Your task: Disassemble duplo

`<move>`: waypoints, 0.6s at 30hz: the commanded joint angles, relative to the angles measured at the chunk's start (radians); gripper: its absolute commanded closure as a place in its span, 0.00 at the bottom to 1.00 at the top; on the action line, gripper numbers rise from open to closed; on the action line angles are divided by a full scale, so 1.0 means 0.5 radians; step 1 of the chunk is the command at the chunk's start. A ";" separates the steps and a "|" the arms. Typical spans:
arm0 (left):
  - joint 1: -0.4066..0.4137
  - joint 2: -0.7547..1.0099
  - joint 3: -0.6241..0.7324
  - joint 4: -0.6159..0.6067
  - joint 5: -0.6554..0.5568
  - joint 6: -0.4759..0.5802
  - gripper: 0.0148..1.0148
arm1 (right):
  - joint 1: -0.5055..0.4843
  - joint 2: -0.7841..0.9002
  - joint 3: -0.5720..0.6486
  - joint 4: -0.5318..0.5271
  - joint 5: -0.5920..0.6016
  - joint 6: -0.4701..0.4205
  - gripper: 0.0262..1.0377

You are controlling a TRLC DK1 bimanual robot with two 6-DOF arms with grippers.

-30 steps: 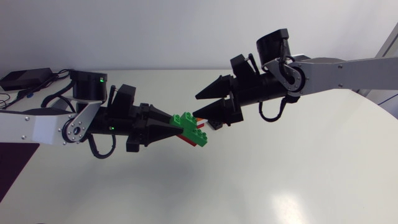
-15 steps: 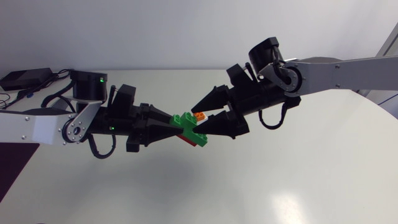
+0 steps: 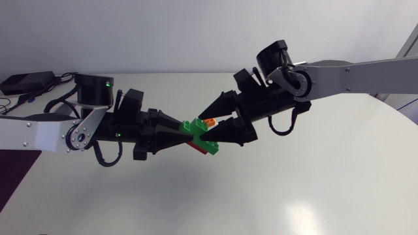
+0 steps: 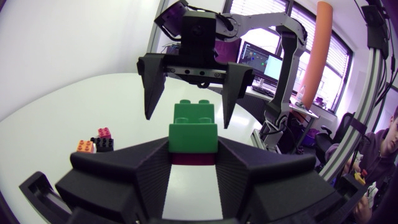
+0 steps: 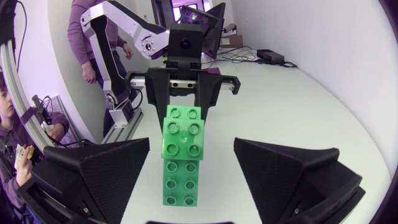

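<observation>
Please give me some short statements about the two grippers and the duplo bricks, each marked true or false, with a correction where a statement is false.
1. The left gripper is shut on the duplo stack. True.
2. The right gripper is shut on the stack too. False: it is open, with its fingers on either side of the stack and apart from it.
3. Every brick in the stack is green. False: a red brick shows beneath the green ones.
4. Loose bricks lie on the table, among them an orange brick and a black brick. True.
</observation>
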 commanded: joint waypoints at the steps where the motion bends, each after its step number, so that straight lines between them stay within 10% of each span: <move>1: -0.013 -0.013 -0.031 -0.014 0.031 0.007 0.92 | 0.008 0.056 0.040 -0.035 0.004 -0.030 0.11; 12: -0.016 -0.019 -0.031 -0.018 0.034 0.007 0.92 | 0.027 0.084 0.062 -0.063 -0.008 -0.018 0.51; 18: -0.016 -0.035 -0.034 -0.021 0.046 0.007 0.92 | 0.054 0.108 0.080 -0.102 -0.015 -0.024 0.57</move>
